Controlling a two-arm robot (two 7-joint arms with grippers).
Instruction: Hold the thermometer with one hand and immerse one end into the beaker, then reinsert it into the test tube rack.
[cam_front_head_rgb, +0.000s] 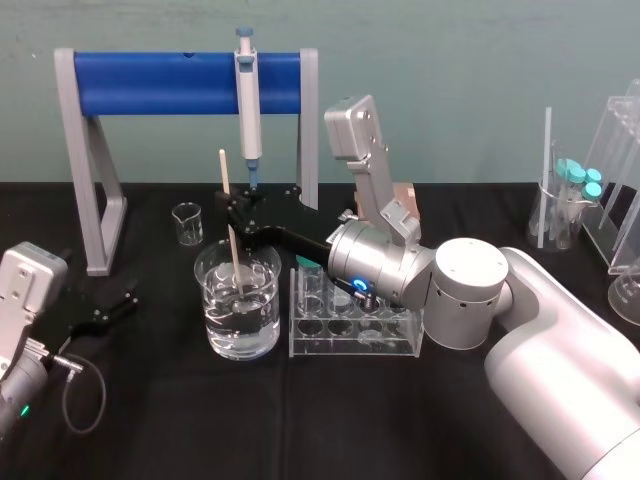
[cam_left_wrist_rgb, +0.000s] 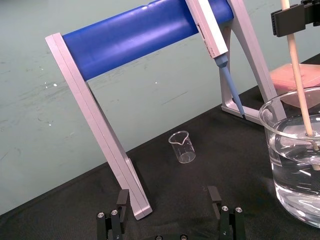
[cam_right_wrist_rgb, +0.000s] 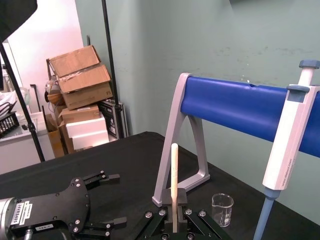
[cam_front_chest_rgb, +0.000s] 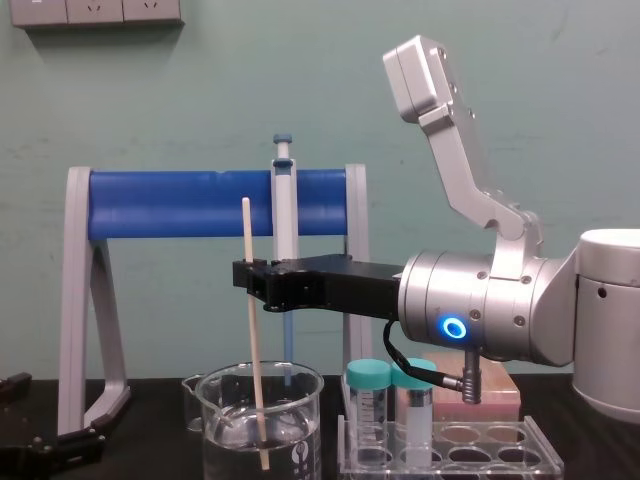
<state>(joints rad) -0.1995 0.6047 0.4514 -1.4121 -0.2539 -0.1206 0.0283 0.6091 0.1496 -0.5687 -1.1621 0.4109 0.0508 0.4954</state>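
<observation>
Well to the left of the beaker (cam_front_head_rgb: 262, 335), the left gripper (cam_front_head_rgb: 108, 312) is seen low over the black table (cam_front_head_rgb: 300, 420). Its fingers are spread apart and nothing is held between them. Behind the beaker and reaching off to its left, a grey stand with a blue crossbar (cam_front_head_rgb: 160, 85) is set. A grey-and-blue pipette (cam_front_head_rgb: 247, 105) is hung from that bar, almost straight behind the beaker. A small glass beaker (cam_front_head_rgb: 187, 223) is placed behind the beaker on its left side, apart from it.

The beaker is partly filled with clear water. The thermometer (cam_front_head_rgb: 226, 180) is held nearly upright in it, with its lower end sunk below the water line inside the glass. Whether the tip touches the bottom cannot be told. The thermometer is gripped in its upper part, above the beaker's rim, by the right gripper (cam_front_head_rgb: 231, 213), whose black fingers are clenched on it from both sides.

The right arm is brought in from the beaker's right, above the test tube rack (cam_front_head_rgb: 400, 348), which is stood just to the right of the beaker. Two teal-capped tubes (cam_front_chest_rgb: 368, 395) are seated in the rack's holes at the end nearer the beaker. A pink box (cam_front_chest_rgb: 492, 388) is seen behind the rack. Far to the right of the beaker, more teal-capped tubes are kept in clear holders (cam_front_head_rgb: 578, 190).
</observation>
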